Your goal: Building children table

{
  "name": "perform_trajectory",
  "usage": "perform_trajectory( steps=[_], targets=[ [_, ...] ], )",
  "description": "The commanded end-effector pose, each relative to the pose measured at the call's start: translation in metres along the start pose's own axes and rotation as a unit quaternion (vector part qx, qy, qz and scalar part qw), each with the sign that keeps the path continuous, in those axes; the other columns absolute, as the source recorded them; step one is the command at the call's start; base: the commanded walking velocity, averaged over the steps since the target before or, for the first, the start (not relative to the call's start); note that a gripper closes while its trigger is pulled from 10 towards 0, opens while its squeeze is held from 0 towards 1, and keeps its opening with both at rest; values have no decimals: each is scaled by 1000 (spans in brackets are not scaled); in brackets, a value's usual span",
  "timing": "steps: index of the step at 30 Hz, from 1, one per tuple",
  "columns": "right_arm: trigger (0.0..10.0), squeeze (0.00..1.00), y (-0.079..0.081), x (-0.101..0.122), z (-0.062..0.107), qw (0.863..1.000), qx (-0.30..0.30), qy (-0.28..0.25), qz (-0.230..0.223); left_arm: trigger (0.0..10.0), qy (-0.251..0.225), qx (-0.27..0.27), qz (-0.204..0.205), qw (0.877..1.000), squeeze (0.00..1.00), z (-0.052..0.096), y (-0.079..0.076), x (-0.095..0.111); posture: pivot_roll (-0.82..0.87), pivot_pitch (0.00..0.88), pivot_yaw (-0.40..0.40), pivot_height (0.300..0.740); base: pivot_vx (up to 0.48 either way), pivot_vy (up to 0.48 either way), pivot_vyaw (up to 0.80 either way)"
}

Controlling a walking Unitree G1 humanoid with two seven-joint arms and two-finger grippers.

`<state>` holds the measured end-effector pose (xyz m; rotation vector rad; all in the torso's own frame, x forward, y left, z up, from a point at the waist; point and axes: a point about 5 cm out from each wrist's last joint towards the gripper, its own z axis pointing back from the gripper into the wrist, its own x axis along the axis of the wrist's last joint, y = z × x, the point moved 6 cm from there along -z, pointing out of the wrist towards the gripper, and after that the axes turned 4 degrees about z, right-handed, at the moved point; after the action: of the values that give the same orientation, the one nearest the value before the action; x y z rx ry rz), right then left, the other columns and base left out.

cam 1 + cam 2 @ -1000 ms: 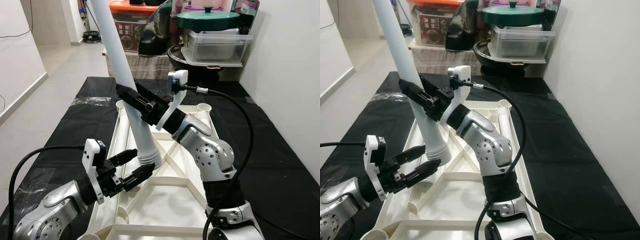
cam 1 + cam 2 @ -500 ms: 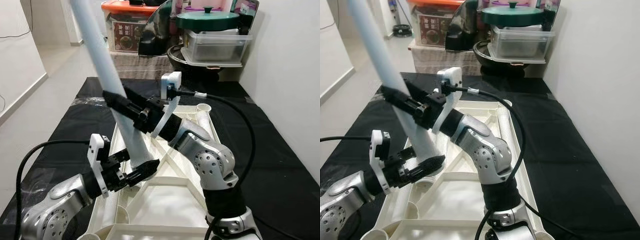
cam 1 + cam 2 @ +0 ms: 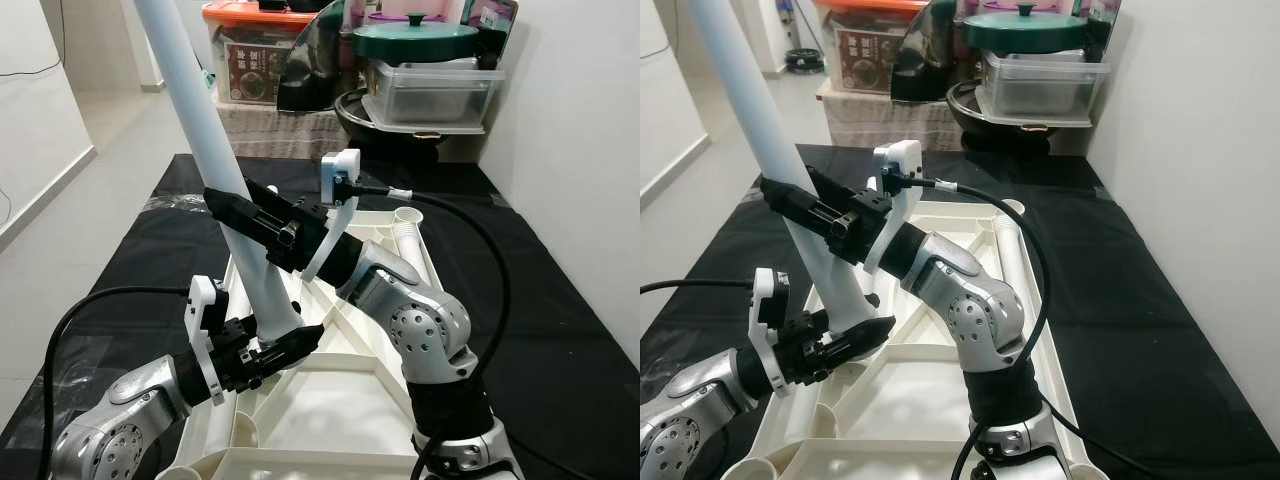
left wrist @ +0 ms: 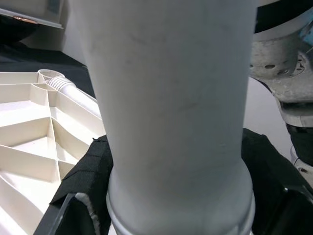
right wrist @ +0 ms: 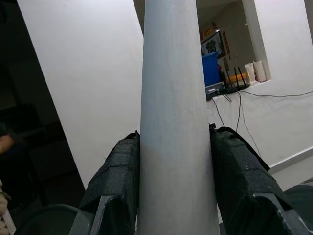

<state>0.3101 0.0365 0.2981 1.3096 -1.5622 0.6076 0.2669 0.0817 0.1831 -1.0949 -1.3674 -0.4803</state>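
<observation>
The right gripper (image 3: 240, 212) is in the middle left of the left eye view, and its two black fingers are pressed on both sides of the white table leg (image 3: 200, 130). The right wrist view shows this well: one padded finger (image 5: 115, 181) sits on each side of the tube, touching it. The left gripper (image 3: 285, 345) is lower in the frame, and its fingers close around the bottom end of the same leg, just above the ribbed collar. In the left wrist view the tube is very close and the pads (image 4: 85, 171) lie against it on both sides.

The leg stands tilted, its top leaning toward the upper left corner of the frame. Its bottom end is over the upturned cream table top (image 3: 360, 400), which lies on the black cloth (image 3: 560, 330) in the lower middle. A second leg (image 3: 412, 238) lies along the rim of the table top at the middle right.

The leg looks like a hollow plastic tube, so it is probably light and stiff, but smooth and somewhat slippery. Because it is long, a grip at one point only would let it swing. One hold at mid-height and one near the collar seems a good choice for guiding it.

The top of the leg is cut off by the frame edge. The socket under the bottom end is hidden by the left gripper, so it cannot be told if the leg is already seated.
</observation>
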Motion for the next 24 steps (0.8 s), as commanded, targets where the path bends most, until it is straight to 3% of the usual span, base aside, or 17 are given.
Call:
perform_trajectory(
  steps=[1, 2, 3, 7, 8, 9, 10, 15, 18, 23, 24],
  targets=[
    [0, 0, 6, 11, -6, 1000, 11, -21, -3, 0, 28, 7, -2, 1000, 0, 2, 2, -10, 15, 0, -54, 740, 0, 0, 0],
    [10000, 0, 3, 8, -5, 1000, 5, -9, -3, 7569, 40, 9, -23, 999, 0, 4, 3, -11, 17, 0, -53, 740, 0, 0, 0],
    [10000, 388, 0, 5, -4, 1000, 3, 2, -4, 10000, 57, 13, -45, 997, 0, 6, 4, -12, 20, 0, -52, 740, 0, 0, 0],
    [10000, 388, -2, 3, -3, 1000, 2, 9, -4, 10000, 69, 16, -60, 996, 0, 7, 6, -13, 20, 0, -52, 740, 0, 0, 0],
    [10000, 1000, -2, 0, -1, 1000, 7, 25, -1, 10000, 88, 15, -82, 993, 0, 12, 6, -14, 20, 0, -53, 740, 0, 0, 0],
    [10000, 1000, -3, -4, 2, 999, 13, 46, 3, 10000, 108, 8, -100, 989, 0, 18, 6, -15, 23, 0, -54, 740, 0, 0, 0],
    [10000, 0, -1, -8, 4, 997, 25, 66, 8, 10000, 126, 1, -113, 986, 0, 23, 5, -16, 25, 0, -52, 740, 0, 0, 0],
    [10000, 0, 10, -14, 13, 993, 69, 96, 14, 10000, 168, -14, -132, 977, 0, 36, 3, -20, 28, 0, -49, 740, 0, 0, 0],
    [10000, 0, 25, -26, 27, 983, 125, 138, 12, 10000, 197, -18, -148, 969, 0, 49, 5, -19, 28, 0, -48, 740, 0, 0, 0],
    [10000, 0, 28, -38, 35, 978, 136, 160, 2, 10000, 204, -21, -157, 966, 0, 52, 5, -17, 28, 0, -48, 740, 0, 0, 0],
    [9412, 0, 28, -39, 34, 979, 131, 157, -5, 10000, 204, -23, -158, 966, 0, 51, 5, -17, 32, 0, -47, 740, 0, 0, 0]
  ],
)
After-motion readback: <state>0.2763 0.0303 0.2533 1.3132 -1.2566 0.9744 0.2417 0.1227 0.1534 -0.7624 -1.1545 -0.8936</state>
